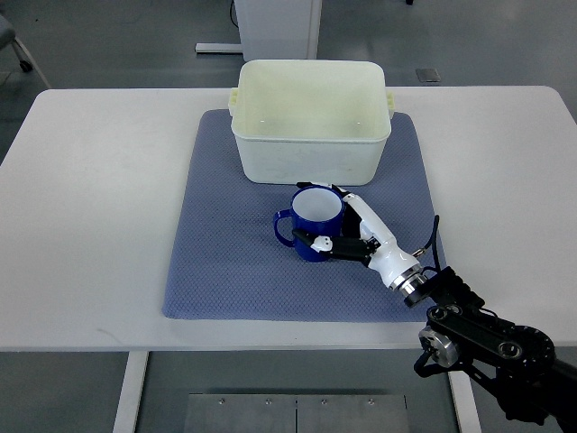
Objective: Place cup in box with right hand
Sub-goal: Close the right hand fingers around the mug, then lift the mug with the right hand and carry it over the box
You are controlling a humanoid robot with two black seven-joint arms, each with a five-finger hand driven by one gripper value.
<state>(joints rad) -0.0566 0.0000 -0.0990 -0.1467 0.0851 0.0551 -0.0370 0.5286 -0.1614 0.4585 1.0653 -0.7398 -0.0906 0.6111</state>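
Observation:
A blue cup with a white inside is held upright over the blue-grey mat, its handle pointing left. My right hand reaches in from the lower right, and its white fingers wrap the cup's right side, thumb at the front. The cream plastic box sits open just behind the cup, at the mat's far edge, with nothing visible inside. The left arm does not show.
The mat lies in the middle of a white table. A white stand base rises beyond the table's far edge. My right forearm's black joints hang over the near right table edge.

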